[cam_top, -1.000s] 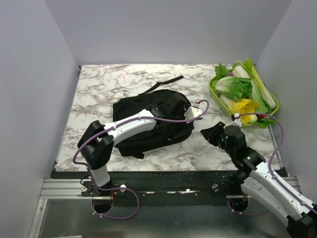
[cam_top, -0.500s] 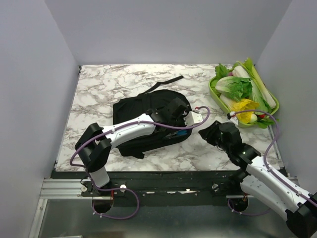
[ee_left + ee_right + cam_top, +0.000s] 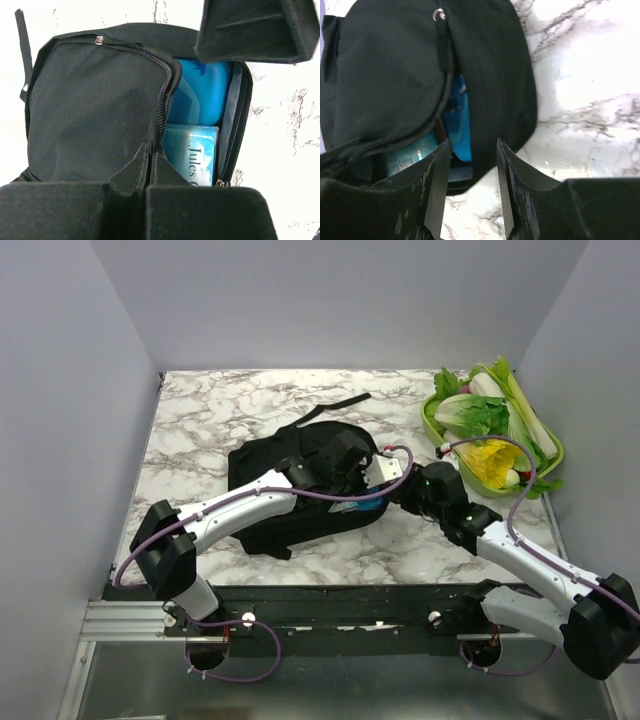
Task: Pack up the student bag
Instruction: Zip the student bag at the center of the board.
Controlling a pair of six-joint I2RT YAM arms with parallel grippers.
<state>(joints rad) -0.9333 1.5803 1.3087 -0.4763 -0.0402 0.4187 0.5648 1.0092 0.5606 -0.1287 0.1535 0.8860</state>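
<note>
Marble table [image 3: 200, 420] rings student bag [image 3: 258, 455].

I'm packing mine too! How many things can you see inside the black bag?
2: a blue case in the open bag, and a light-blue book beside it. More may hide under the fabric.

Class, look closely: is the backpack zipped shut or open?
Open: the backpack has its zipper parted, showing a blue pencil case and a book inside.
</note>
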